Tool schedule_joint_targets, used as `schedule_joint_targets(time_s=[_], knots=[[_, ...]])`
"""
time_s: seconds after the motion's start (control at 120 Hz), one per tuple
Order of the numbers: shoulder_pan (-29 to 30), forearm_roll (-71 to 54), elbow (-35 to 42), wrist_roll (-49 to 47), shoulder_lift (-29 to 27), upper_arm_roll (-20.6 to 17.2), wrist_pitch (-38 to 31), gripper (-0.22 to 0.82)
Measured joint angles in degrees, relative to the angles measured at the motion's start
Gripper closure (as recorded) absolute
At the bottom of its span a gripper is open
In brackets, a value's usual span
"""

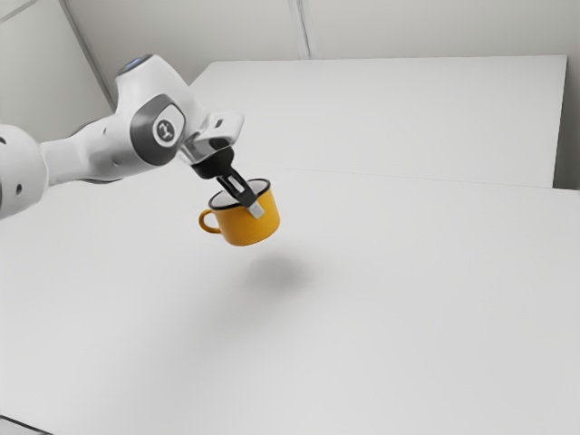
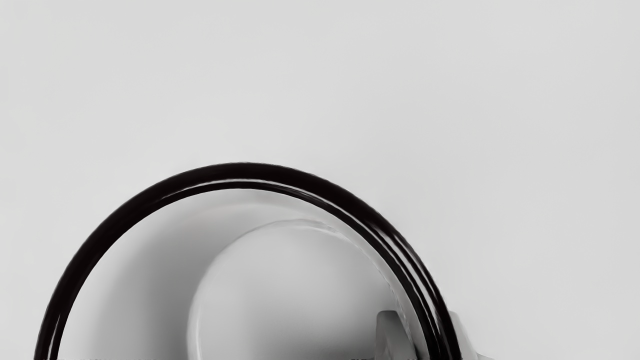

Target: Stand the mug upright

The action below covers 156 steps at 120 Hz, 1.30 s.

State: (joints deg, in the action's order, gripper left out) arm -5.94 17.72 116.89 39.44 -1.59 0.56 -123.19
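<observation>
The gripper (image 1: 253, 205) is shut on the wall of the yellow mug (image 1: 245, 228), which hangs above the table with its dark-rimmed mouth up and tilted somewhat. Its handle points to the exterior view's left. Seen from the wrist, the mug (image 2: 250, 171) shows its black rim and pale inside; one finger of the gripper (image 2: 429, 330) is inside the mug and the other outside, with the wall between them. The mug's underside is hidden.
Below the mug, its soft shadow lies on the white table (image 1: 381, 317). A pale panel (image 1: 390, 118) stands beyond the table, and a dark line (image 1: 23, 424) shows at the exterior view's lower left corner.
</observation>
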Motion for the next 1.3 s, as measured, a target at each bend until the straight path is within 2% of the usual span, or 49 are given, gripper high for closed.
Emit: schedule_joint_targets(time_s=[0.217,0.35,0.5,0.792,1.3], knots=[[-0.61,-15.18,4.0,-12.66,-2.43,-1.47,0.5,0.78],[-1.64,-20.78,10.34,-18.99,-3.44,-1.68,-4.41,0.77],[-2.27,-25.19,13.81,-24.85,-3.54,-1.68,-10.65,0.77],[-2.72,-27.6,19.02,-33.49,-3.38,-1.68,-19.13,0.77],[-2.7,-27.48,20.76,-42.39,-1.19,-1.76,-21.63,0.78]])
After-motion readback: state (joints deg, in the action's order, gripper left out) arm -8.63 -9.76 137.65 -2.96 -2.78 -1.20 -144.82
